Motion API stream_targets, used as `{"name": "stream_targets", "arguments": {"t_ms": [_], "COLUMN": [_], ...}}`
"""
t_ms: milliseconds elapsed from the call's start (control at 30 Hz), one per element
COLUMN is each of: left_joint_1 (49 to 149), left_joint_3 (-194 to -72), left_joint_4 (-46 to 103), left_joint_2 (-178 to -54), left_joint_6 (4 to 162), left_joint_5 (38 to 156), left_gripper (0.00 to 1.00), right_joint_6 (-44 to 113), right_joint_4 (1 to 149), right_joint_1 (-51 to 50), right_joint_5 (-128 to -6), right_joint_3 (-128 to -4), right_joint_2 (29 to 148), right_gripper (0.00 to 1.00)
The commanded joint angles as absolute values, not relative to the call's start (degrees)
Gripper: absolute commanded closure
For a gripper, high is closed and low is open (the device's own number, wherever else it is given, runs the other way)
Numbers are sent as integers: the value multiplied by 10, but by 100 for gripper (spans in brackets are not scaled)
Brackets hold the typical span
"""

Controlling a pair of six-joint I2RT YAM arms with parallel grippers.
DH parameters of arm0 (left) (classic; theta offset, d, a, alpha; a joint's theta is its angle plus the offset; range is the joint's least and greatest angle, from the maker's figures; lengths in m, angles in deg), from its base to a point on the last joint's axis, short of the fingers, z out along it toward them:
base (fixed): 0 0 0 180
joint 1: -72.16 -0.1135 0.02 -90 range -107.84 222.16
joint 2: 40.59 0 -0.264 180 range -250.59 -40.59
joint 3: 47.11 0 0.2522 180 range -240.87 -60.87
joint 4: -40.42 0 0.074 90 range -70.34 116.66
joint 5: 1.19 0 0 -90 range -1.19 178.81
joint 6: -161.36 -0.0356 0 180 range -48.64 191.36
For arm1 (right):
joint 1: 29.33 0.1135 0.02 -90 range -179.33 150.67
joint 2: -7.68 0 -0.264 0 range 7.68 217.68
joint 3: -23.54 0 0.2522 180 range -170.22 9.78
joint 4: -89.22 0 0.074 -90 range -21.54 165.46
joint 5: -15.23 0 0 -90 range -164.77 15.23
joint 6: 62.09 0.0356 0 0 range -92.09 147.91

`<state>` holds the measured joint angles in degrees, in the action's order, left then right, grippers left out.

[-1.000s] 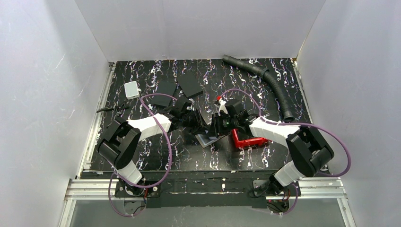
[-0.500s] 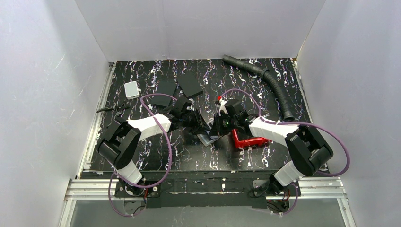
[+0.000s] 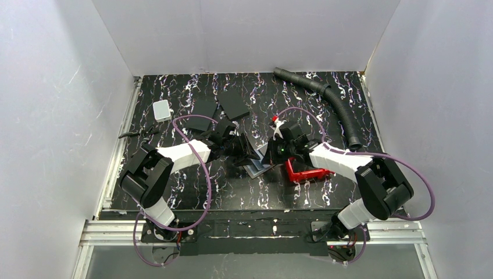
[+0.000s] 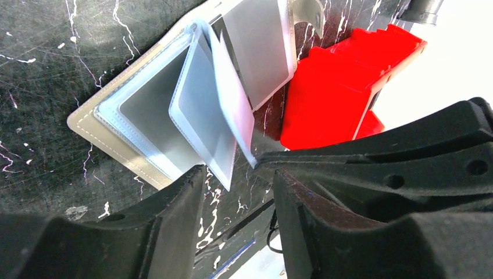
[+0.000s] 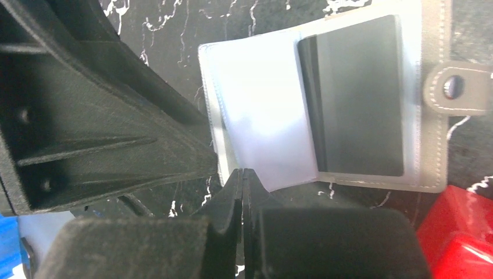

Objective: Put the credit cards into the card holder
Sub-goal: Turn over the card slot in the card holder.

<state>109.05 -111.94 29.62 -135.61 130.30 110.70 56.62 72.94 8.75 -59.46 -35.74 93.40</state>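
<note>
1. Top view: the holder (image 3: 256,170) lies open at the middle of the surface, toward the near edge, just beside a red tray (image 3: 308,173). The left gripper (image 3: 241,148) and right gripper (image 3: 271,152) meet over it.
2. Left wrist view: the left gripper stands part open by the holder's edge, with nothing between its fingers. A clear leaf (image 4: 216,110) stands lifted, the right gripper's tip at its corner.
3. Right wrist view: the right gripper is fully closed, its tip at the leaf's edge (whether it pinches the leaf I cannot tell). A dark rectangle (image 5: 357,96) in the snap-side pocket may be a card; no loose card shows.
4. The step looks like opening a pocket. It would go best with the leaf held up gently, the holder pinned flat, and a card fed in square to the pocket mouth.
</note>
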Motion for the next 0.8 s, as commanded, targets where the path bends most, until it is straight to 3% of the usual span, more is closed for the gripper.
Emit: {"name": "stream_targets", "arguments": {"t_ms": [0,400,600,767], "left_joint_1": [1093,1093,1093,1102], "left_joint_3": [-1131,-1092,-1093,-1119], "left_joint_4": [291,271,229,291], "left_joint_2": [-1342,-1261,-1237,-1260], "left_joint_6": [1296,1259,1224,1223], "left_joint_5": [1110,1091,1094,1148], "left_gripper": [53,34,38,46], "right_joint_6": [565,556,517,489], "right_joint_4": [719,696,647,620], "right_joint_1": [74,60,57,56], "right_joint_5": [-626,-662,-705,-741], "right_joint_3": [-363,-380,-415,-435], "right_joint_2": [914,920,923,940], "right_gripper": [99,99,99,99]}}
